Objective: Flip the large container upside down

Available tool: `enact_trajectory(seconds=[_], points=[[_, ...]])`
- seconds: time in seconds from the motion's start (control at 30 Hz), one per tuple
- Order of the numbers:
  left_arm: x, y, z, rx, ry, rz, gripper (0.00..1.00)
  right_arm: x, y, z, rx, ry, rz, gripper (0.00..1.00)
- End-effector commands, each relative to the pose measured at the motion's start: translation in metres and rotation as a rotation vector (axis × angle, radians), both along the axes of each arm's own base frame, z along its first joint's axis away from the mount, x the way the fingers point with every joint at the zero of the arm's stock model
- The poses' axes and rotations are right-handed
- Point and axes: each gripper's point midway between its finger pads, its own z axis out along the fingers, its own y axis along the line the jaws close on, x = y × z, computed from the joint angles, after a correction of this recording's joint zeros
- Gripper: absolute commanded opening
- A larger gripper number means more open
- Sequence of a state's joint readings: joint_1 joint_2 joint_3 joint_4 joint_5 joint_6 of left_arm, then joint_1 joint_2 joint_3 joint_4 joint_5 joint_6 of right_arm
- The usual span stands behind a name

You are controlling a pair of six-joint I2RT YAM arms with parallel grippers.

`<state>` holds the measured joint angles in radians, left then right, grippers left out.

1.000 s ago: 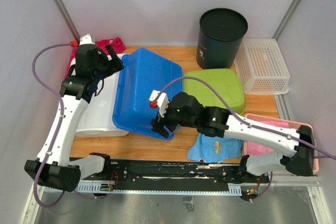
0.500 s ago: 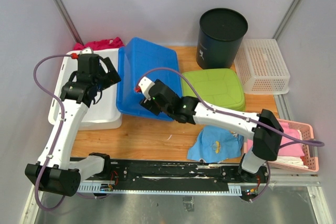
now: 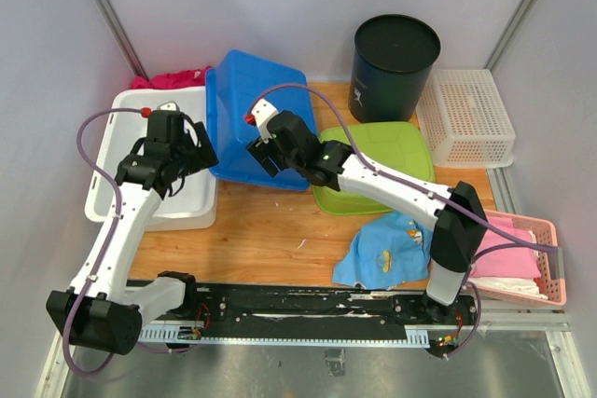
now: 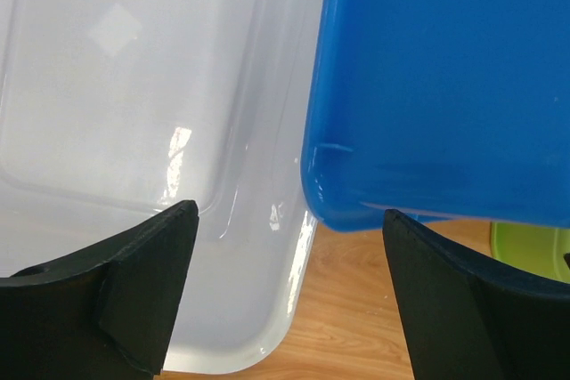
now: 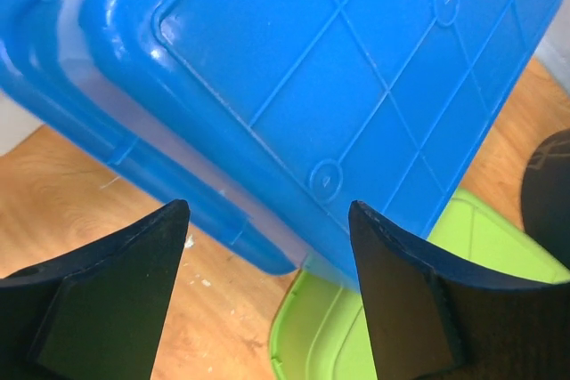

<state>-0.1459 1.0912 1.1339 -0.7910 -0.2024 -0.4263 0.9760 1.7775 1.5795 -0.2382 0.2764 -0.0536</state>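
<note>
1. Large blue container [image 3: 256, 118] sits bottom-up and tilted in the upper centre, its left edge over the white tray [image 3: 117, 170].
2. Left gripper [image 3: 191, 151], jaws wide apart and empty, beside its lower left corner.
3. Right gripper [image 3: 264, 157], jaws apart and empty, at its lower edge; contact unclear.

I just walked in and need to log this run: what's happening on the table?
Two robot arms are working on the blue container, the one to be turned over. It lies bottom up with its ribbed underside showing, between the white tray and the green lid, and its edges overhang both. Both grippers are open and neither holds it. The left gripper hovers at the container's corner over the tray, and the right gripper is above its underside.
</note>
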Motion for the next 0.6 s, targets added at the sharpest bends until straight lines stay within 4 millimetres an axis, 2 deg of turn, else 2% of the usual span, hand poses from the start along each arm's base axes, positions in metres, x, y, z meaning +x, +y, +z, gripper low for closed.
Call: enact_trajectory(seconds=[0.0,0.1,0.2,0.27,0.47,0.57], points=[[-0.012,-0.019,-0.007,0.032,0.006,-0.112,0.86,-0.018,-0.013,0.037,0.166,0.111,0.033,0.75],[-0.019,-0.027,-0.03,0.061,0.057,-0.101,0.79,-0.028,-0.029,0.042,0.251,0.197,0.036,0.75],[-0.023,-0.022,-0.055,0.106,0.117,-0.054,0.75,-0.034,-0.042,0.037,0.302,0.272,0.021,0.75],[-0.026,-0.016,-0.065,0.125,0.135,-0.012,0.7,-0.037,-0.048,0.032,0.304,0.293,0.008,0.75],[-0.027,-0.002,-0.07,0.158,0.132,0.077,0.39,-0.039,-0.051,0.024,0.294,0.322,-0.004,0.74],[-0.029,0.007,-0.075,0.184,0.144,0.132,0.33,-0.038,-0.049,0.031,0.31,0.318,0.006,0.74]])
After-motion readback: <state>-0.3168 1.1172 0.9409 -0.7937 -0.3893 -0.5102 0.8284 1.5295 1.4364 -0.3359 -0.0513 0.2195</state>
